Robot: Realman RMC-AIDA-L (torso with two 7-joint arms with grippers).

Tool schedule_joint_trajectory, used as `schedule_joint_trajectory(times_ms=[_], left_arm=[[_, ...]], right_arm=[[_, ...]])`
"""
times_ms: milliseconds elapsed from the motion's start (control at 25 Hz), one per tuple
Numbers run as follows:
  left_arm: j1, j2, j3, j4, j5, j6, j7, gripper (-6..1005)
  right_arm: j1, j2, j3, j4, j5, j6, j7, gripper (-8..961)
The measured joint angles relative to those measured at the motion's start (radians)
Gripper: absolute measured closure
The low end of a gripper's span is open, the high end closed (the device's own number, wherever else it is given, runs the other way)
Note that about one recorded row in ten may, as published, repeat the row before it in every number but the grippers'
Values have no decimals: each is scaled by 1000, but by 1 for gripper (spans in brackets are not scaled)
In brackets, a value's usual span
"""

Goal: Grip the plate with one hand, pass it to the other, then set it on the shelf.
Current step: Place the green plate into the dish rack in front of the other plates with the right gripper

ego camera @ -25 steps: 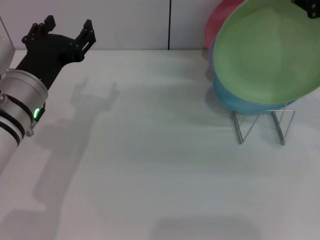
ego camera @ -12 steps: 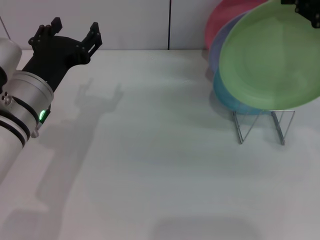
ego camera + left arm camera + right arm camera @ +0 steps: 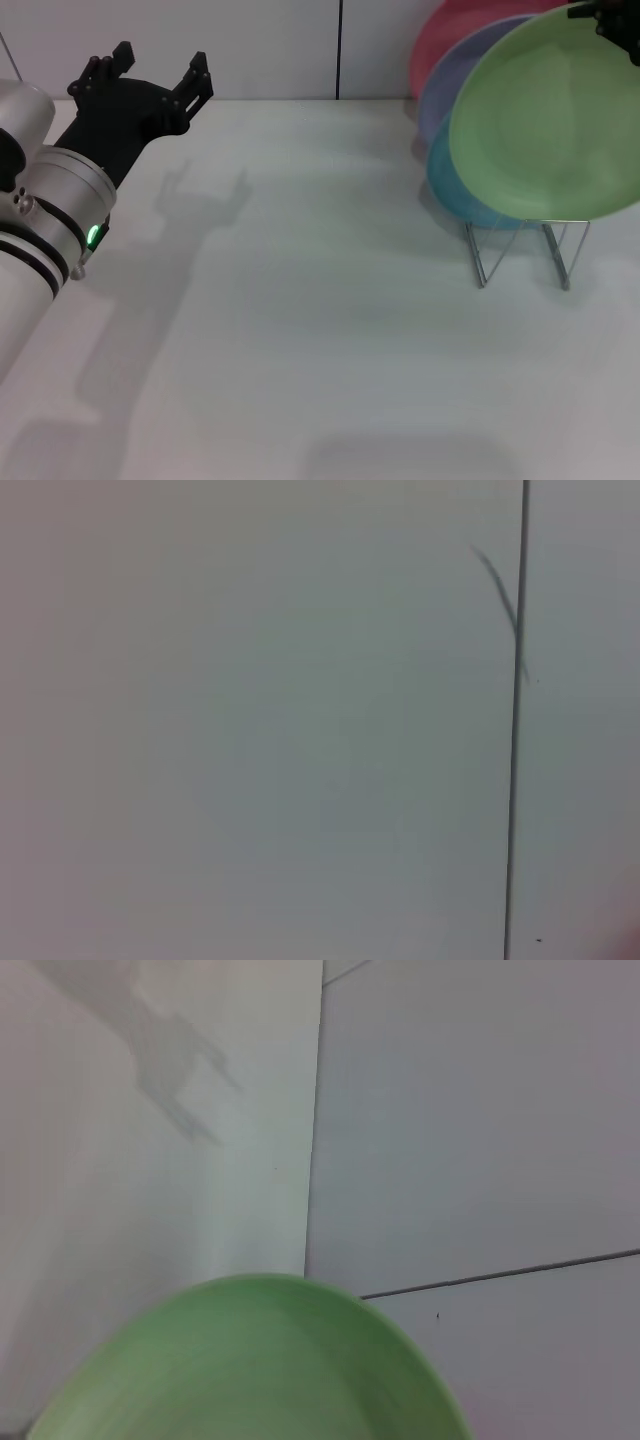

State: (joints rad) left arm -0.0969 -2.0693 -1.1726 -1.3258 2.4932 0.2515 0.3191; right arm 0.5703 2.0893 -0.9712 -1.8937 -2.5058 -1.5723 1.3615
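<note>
The light green plate stands nearly upright at the back right, over the front of the silver wire rack. My right gripper shows only as a black tip at the plate's top rim and is shut on it. The plate also shows along the bottom of the right wrist view. My left gripper, black with a silver wrist and a green light, is open and empty at the far left, well away from the plate.
A light blue plate, a lavender plate and a pink plate stand in the rack behind the green one. The white table spreads between the arms. A wall stands close behind.
The green plate has shifted right and slightly down with my right gripper, uncovering more of the lavender plate. My left gripper has drifted a little to the right and slightly down.
</note>
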Motion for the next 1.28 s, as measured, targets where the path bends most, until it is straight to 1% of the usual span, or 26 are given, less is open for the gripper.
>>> schedule_joint_trajectory(times_ms=[280, 600, 960, 1080, 1200, 1280], left_arm=[[-8, 0, 3, 13, -1, 0, -3, 186], [-42, 0, 4, 37, -2, 0, -5, 186], [-59, 0, 4, 45, -4, -2, -5, 186], [-67, 0, 4, 53, -4, -2, -5, 186], [-83, 1, 3, 64, -6, -9, -5, 186], [-88, 1, 3, 66, -6, -13, -5, 186]], right_arm=[[-7, 1, -3, 27, -2, 8, -14, 929], [-28, 3, -5, 37, -2, 11, -15, 930], [-44, 3, -19, 50, 1, 12, -12, 929], [-44, 3, -27, 51, -8, 13, 26, 929], [-29, 3, -51, 45, -74, 1, 100, 913], [-28, 3, -59, 42, -85, -2, 110, 903]])
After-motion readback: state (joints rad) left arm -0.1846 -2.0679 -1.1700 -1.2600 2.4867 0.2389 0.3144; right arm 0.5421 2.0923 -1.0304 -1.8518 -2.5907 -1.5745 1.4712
